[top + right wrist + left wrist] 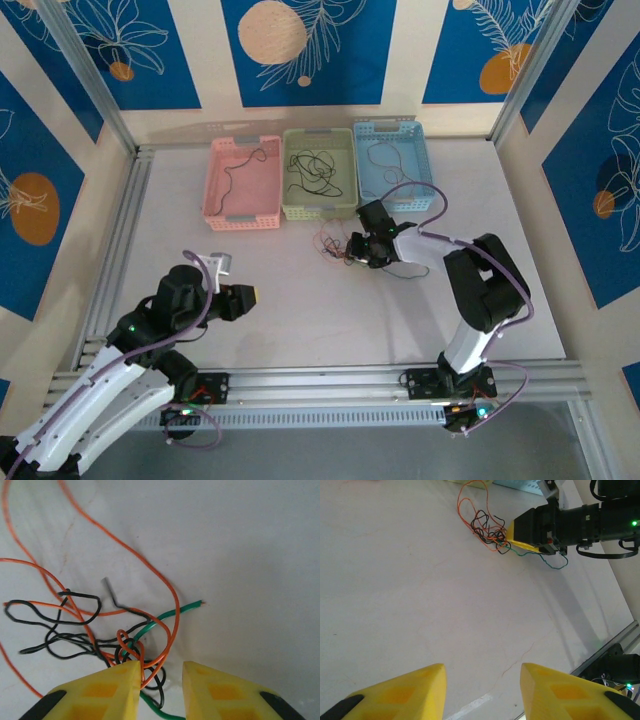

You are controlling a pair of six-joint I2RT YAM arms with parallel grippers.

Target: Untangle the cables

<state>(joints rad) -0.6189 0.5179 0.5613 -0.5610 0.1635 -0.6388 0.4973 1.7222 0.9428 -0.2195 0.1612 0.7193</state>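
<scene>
The cables form a tangle [333,244] of thin orange, black and green wires on the white table in front of the baskets. In the left wrist view the tangle [486,526] lies at the top. My right gripper [358,250] is down at its right edge. In the right wrist view its yellow fingers stand a little apart, and orange, black and green strands [150,672] run through the gap of my right gripper [161,666] without being pinched. A green end [187,607] points right. My left gripper [252,296] hovers open over bare table, and between the fingers of my left gripper [482,670] there is nothing.
Three baskets stand in a row at the back: pink [242,222], green [320,212] and blue [390,128], each with loose dark wire inside. An aluminium rail [330,378] runs along the near table edge. Bare table lies between the two arms.
</scene>
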